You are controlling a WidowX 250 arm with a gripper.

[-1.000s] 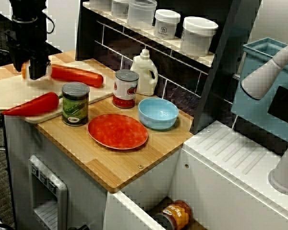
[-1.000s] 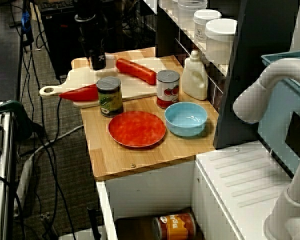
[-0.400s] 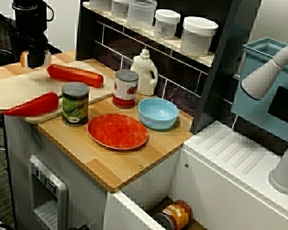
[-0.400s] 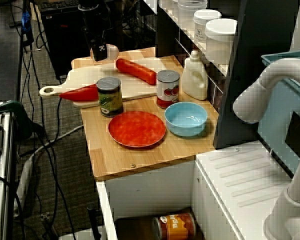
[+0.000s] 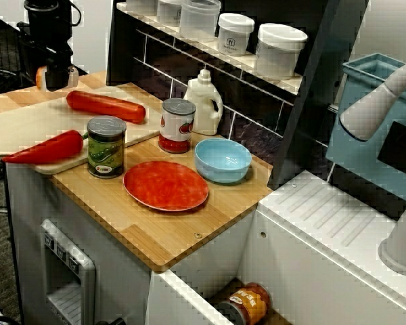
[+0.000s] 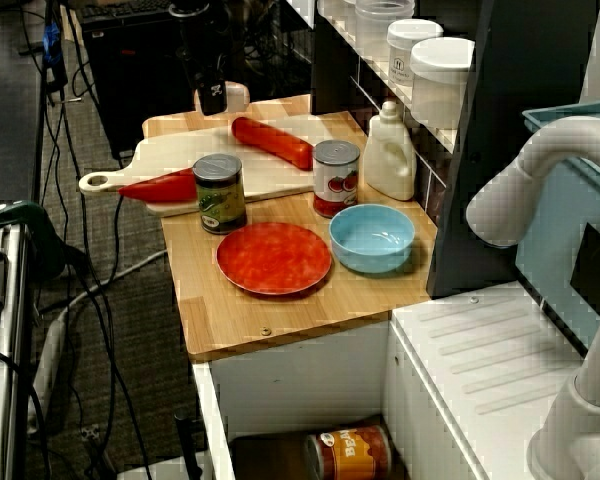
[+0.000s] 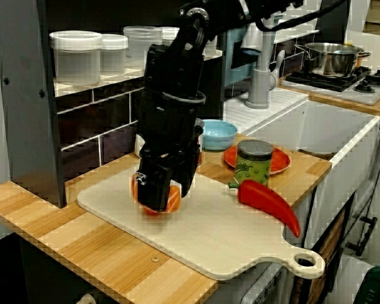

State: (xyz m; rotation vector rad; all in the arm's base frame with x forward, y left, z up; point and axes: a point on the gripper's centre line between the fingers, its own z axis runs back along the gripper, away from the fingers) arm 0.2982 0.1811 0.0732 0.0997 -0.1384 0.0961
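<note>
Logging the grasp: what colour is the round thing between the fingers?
Orange; the small round thing shows best in the low view from the side.

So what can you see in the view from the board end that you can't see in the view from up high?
Only the view from the board end shows the steel pot on the stove, and clearly shows the fingers clamped on an orange round thing. Only the view from up high shows the can lying under the counter. Both show the cutting board, red pepper, green can, red plate and blue bowl.
</note>
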